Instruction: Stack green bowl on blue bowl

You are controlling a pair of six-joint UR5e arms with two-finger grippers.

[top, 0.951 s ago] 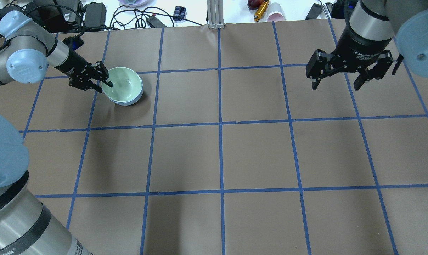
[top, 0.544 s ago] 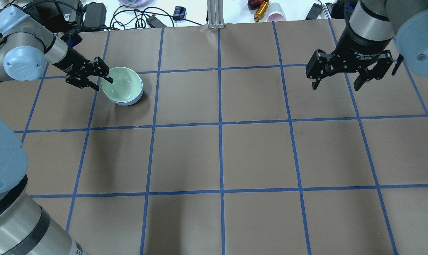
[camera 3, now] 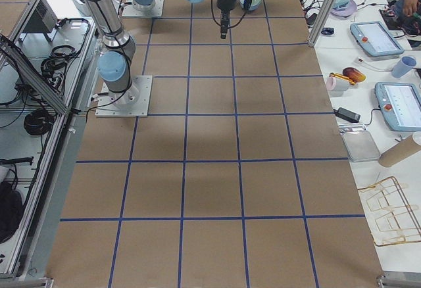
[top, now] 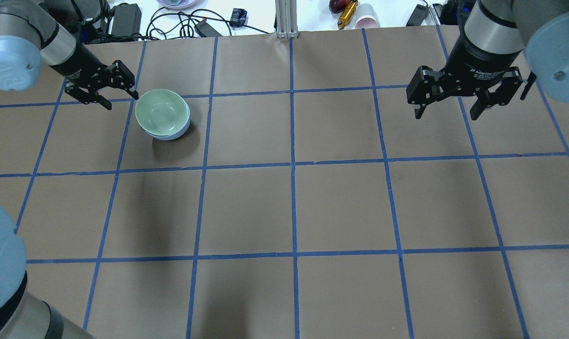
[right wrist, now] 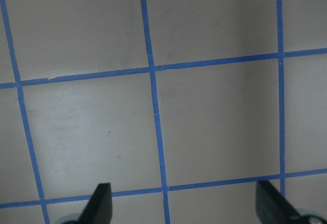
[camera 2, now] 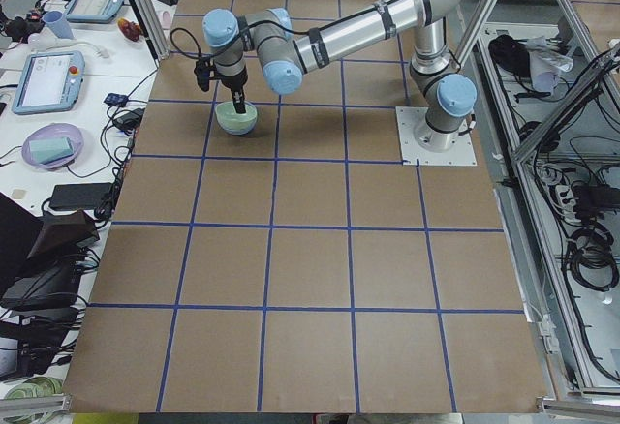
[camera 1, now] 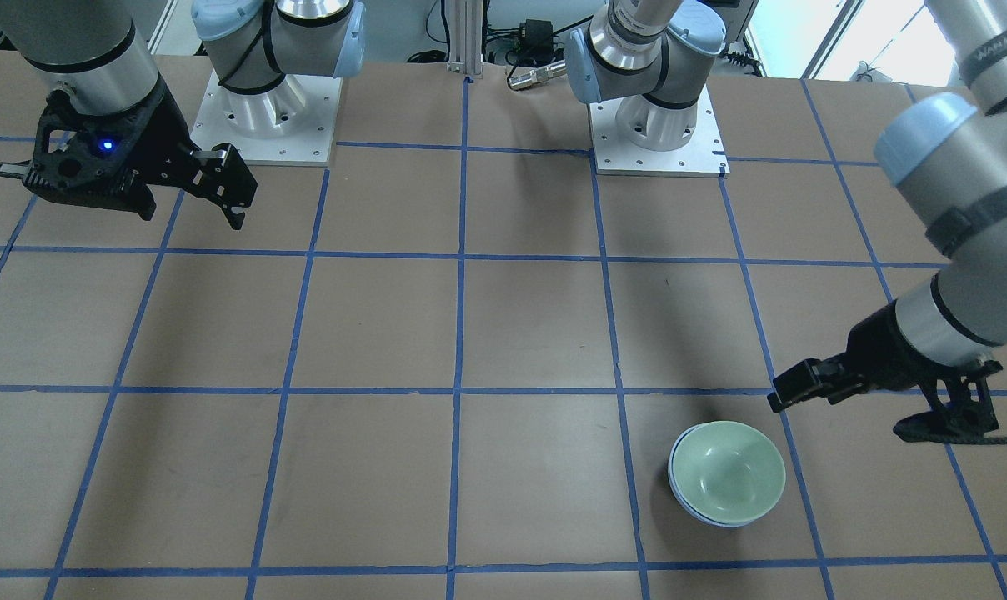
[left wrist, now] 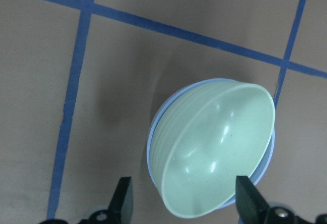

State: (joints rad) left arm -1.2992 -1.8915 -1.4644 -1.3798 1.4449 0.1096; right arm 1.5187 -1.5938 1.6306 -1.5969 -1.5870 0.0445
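The green bowl [top: 162, 111] sits nested inside the blue bowl [top: 167, 137], whose rim shows just below it, at the table's far left. The stack also shows in the front view, green bowl [camera 1: 730, 469] in blue bowl [camera 1: 675, 482], and in the left wrist view, green bowl [left wrist: 219, 155] with the blue rim [left wrist: 150, 150] around it. My left gripper [top: 120, 100] is open and empty, just left of the stack and apart from it. My right gripper [top: 447, 114] is open and empty, hanging over the far right of the table.
Blue tape lines divide the brown table into squares. Cables and power adapters [top: 124, 16], a pink cup [top: 367, 18] and other small items lie beyond the far edge. The two arm bases [camera 1: 658, 125] stand at the robot's side of the table.
My left gripper has pulled back from the green bowl's rim, up and to the left, and now stands clear of it. The bowls and the right arm have not moved.
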